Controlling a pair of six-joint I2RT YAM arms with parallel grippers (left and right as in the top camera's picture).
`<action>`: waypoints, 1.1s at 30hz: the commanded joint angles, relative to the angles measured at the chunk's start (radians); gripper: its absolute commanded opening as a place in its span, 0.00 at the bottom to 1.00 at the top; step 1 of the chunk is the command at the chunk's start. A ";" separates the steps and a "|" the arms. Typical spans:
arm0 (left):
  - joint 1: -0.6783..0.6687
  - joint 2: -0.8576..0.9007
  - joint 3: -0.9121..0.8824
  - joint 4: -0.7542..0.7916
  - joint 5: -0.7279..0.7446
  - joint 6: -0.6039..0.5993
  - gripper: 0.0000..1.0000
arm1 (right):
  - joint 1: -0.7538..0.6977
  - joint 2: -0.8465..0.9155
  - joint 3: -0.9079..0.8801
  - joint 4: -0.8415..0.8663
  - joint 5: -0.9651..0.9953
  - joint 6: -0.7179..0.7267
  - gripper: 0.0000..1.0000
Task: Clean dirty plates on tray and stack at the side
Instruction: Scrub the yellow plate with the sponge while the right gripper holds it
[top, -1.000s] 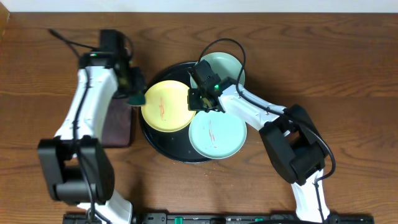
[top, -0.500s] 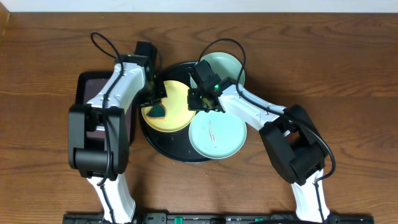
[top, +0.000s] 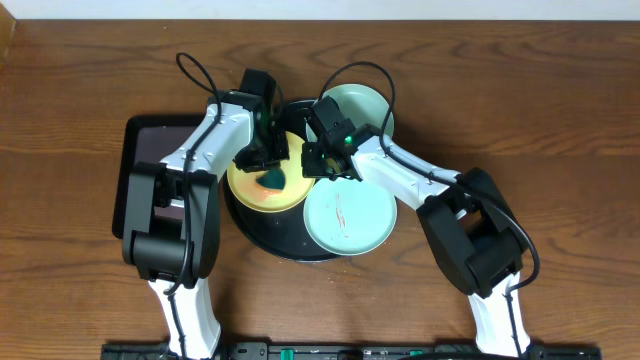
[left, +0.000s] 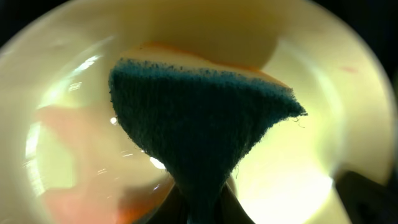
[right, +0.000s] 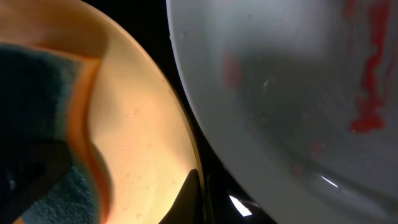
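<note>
The round black tray (top: 256, 236) holds three plates. The yellow plate (top: 245, 187) lies at its left, one aqua plate (top: 366, 108) at the back right, and another aqua plate (top: 352, 222) with red smears at the front right. My left gripper (top: 268, 166) is shut on a teal sponge (top: 271, 181) with an orange edge, and the sponge (left: 199, 118) rests on the yellow plate (left: 323, 155). My right gripper (top: 312, 160) is shut on the yellow plate's right rim (right: 137, 137). Its fingers (right: 198, 193) sit between that rim and a smeared aqua plate (right: 280, 93).
A rectangular black tray (top: 145, 160) lies left of the round tray, partly under my left arm. Wooden tabletop (top: 560, 120) surrounds both trays. Cables loop above both wrists.
My left arm swung right from above the rectangular tray and brought the sponge down onto the yellow plate. My right arm has not moved.
</note>
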 joint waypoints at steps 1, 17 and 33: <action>-0.012 0.027 -0.013 0.011 0.096 0.084 0.07 | -0.005 0.029 0.009 0.000 -0.009 -0.008 0.01; -0.012 0.026 -0.013 -0.151 -0.409 -0.220 0.07 | -0.007 0.029 0.009 0.003 -0.008 -0.008 0.01; -0.009 0.026 -0.013 -0.004 0.117 0.150 0.07 | -0.008 0.029 0.009 0.002 -0.009 -0.008 0.01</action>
